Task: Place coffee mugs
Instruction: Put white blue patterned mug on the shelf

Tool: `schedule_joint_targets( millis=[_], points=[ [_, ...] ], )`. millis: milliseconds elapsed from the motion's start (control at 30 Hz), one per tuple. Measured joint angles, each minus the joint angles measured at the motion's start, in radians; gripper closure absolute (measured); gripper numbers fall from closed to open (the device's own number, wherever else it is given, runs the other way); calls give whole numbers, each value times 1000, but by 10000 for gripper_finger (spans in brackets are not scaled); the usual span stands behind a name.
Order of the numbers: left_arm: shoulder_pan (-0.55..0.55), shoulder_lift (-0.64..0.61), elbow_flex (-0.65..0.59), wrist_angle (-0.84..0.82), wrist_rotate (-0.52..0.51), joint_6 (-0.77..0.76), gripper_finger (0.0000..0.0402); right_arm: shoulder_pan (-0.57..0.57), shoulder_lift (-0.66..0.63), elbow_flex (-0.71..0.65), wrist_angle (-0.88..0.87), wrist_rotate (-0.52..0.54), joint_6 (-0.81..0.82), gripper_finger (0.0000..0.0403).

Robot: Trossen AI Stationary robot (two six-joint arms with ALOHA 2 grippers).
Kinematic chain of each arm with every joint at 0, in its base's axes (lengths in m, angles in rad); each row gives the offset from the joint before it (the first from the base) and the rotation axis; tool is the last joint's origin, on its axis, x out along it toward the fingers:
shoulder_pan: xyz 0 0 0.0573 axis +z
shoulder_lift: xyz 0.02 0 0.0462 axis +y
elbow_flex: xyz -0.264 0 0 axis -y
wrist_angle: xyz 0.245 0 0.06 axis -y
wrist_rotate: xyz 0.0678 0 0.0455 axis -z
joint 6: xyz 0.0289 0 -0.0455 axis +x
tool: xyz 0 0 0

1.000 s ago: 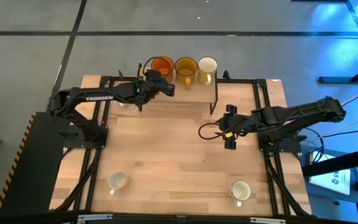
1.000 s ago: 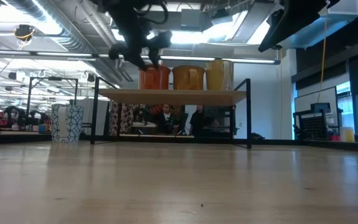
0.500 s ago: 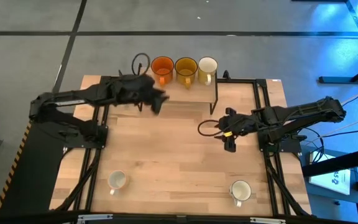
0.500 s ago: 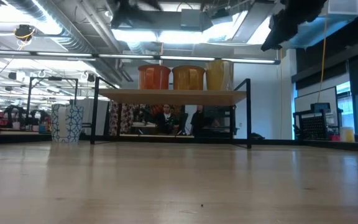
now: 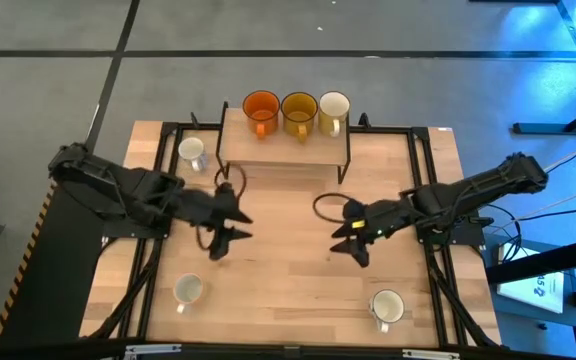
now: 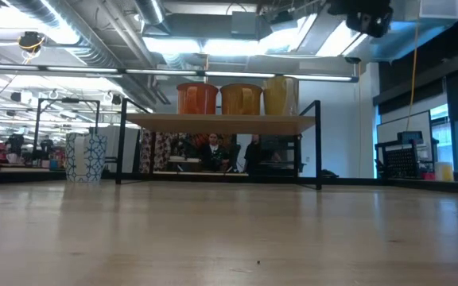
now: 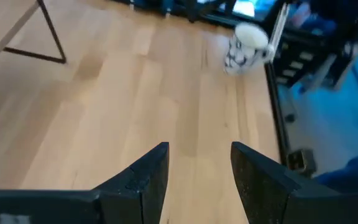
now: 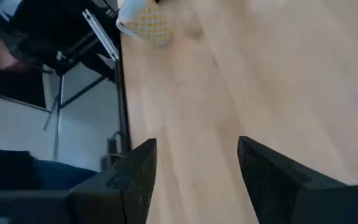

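Observation:
The orange mug (image 5: 261,105), the amber-brown mug (image 5: 299,107) and the cream-yellow mug (image 5: 334,104) stand in a row on the wooden shelf (image 5: 284,148) at the table's far edge; they also show in the low view (image 6: 197,98). One white mug (image 5: 191,150) stands on the table left of the shelf. Another white mug (image 5: 188,290) stands near left and a third (image 5: 386,305) near right. My left gripper (image 5: 226,236) is open and empty over the table's middle left. My right gripper (image 5: 353,242) is open and empty over the middle right.
The shelf stands on thin black legs (image 6: 318,143) with free room beneath it. Black frame rails (image 5: 154,260) run along the table's left and right sides. The left wrist view shows a white mug (image 7: 247,46) by the table's edge; the right wrist view shows another (image 8: 145,22).
My left gripper has drawn back from the orange mug on the shelf and gone toward the table's near edge, to the middle left. My right gripper has gone a little toward the near edge and the left. The three mugs on the shelf have stayed put.

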Motion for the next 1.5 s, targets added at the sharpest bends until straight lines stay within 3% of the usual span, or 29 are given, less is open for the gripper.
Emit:
schedule_joint_targets(
  millis=[100,233,433,567,800,1033,1267,1500],
  points=[
    [-70,1,-1,-111,-93,-5,234,47,85,74,13,-6,91,194],
    [-132,2,-1,-212,-154,-18,234,106,210,202,-3,-96,235,194],
    [-185,2,-1,-231,-204,-2,234,195,340,352,-33,-217,523,194],
    [-201,2,-1,-229,-242,18,234,278,365,384,-96,-237,721,194],
    [-202,2,-1,-232,-259,36,234,428,365,384,-306,-161,1107,194],
    [-202,2,-1,-229,-268,52,234,566,397,383,-374,28,1385,194],
    [-202,2,-1,-224,-273,51,234,651,480,383,-395,29,1487,194],
    [-202,2,-1,-224,-273,51,234,653,548,383,-499,-27,1503,194]
  ],
)
